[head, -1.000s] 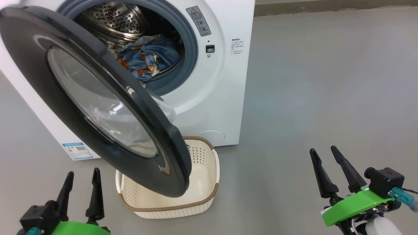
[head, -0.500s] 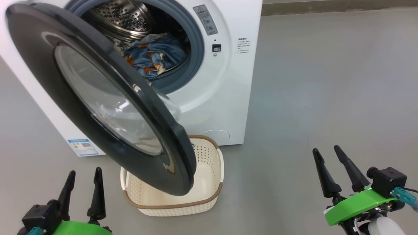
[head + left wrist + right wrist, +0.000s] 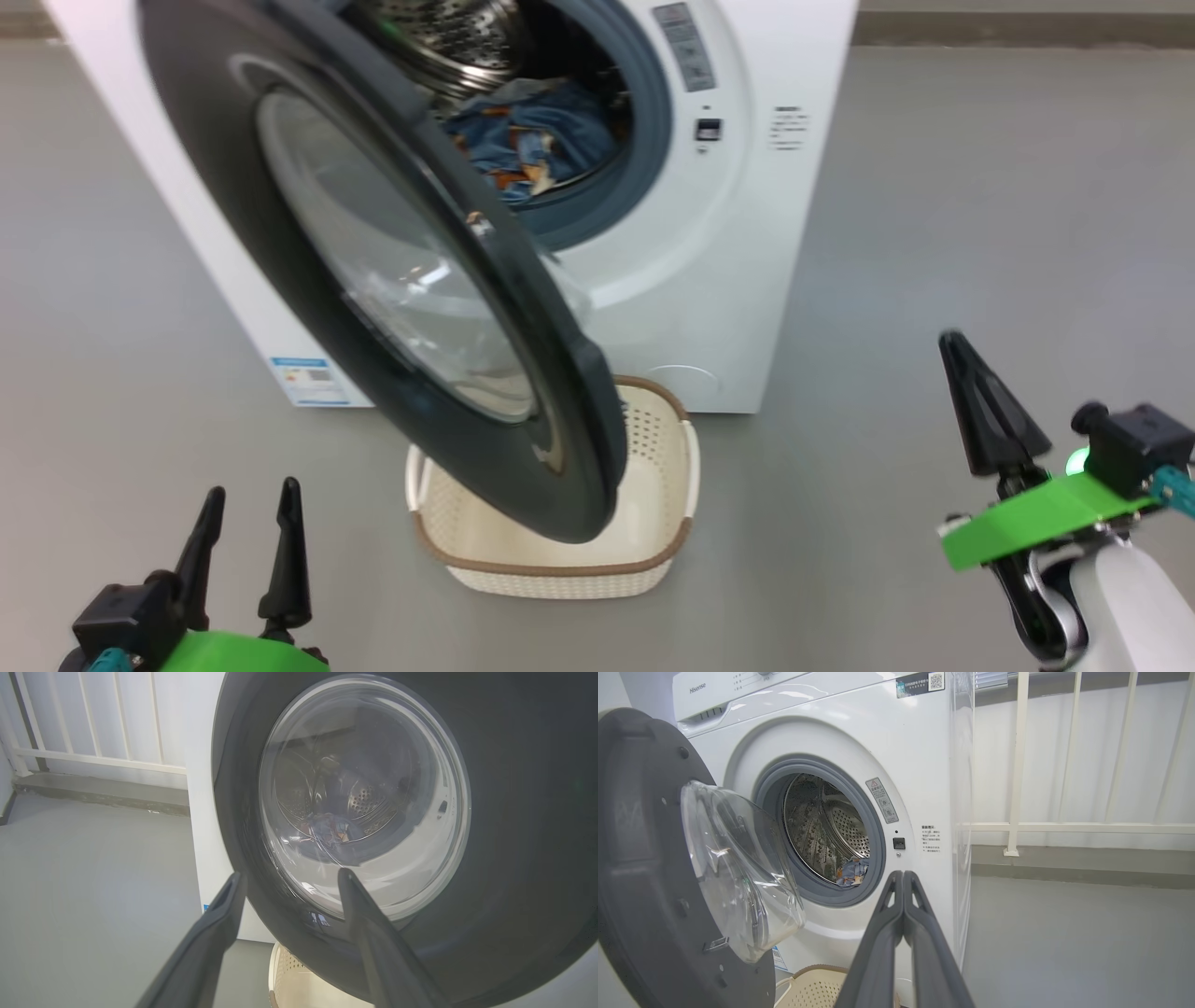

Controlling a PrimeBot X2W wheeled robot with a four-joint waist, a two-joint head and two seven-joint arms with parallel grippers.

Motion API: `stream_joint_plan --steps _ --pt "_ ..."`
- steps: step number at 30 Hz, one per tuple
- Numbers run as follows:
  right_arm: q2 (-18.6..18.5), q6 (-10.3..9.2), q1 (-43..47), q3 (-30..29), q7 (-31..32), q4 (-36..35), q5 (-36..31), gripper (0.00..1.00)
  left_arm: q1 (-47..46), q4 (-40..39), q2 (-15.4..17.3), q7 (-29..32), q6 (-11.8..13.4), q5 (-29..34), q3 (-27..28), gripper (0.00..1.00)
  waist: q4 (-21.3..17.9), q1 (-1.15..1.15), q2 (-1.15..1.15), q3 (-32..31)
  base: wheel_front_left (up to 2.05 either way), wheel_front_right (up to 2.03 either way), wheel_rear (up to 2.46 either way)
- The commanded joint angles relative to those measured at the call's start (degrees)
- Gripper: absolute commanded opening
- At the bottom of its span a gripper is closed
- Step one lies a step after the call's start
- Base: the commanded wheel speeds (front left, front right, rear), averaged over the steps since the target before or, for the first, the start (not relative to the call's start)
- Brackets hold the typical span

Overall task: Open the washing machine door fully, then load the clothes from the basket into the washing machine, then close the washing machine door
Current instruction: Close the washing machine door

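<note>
- The door [image 3: 280,215] is hanging about half open, and its outer face is turning toward the robot's left side.
- The clothes [image 3: 532,149] are lying inside the drum [image 3: 448,37] of the machine [image 3: 709,280], close to its front lip.
- The basket [image 3: 551,567] is standing on the floor [image 3: 934,187] at the foot of the machine's front, partly under the door. It is looking empty where the door is not hiding it.
- Loading is therefore probably finished, and closing the door is seeming to be the step in hand.
- The left gripper [image 3: 254,492] is holding its fingers spread and is gripping nothing. In the left wrist view it is pointing at the door's glass [image 3: 364,793] without touching it.
- The right gripper [image 3: 962,359] is showing its fingers pressed together, empty, well to the right of the machine.
- The next move is likely calling for a push on the outer face, near the free edge, until the latch is catching. The cloth is lying near the gasket [image 3: 644,140], so it could be pinched.
</note>
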Motion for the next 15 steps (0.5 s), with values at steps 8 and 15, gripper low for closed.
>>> stream_joint_plan --steps 8,15 --pt "1.61 0.57 -6.24 4.7 -0.27 -7.02 0.28 0.0 -1.27 -1.03 0.48 -0.37 -0.13 0.19 0.7 1.0 7.44 0.0 0.0 -1.18 0.0 0.0 0.0" --pt "2.8 0.57 -8.2 8.76 -0.27 -12.09 0.48 0.0 -1.21 -0.34 0.84 -0.37 -0.13 -0.31 0.04 1.0 12.61 0.0 0.0 -1.69 0.0 0.0 0.0"
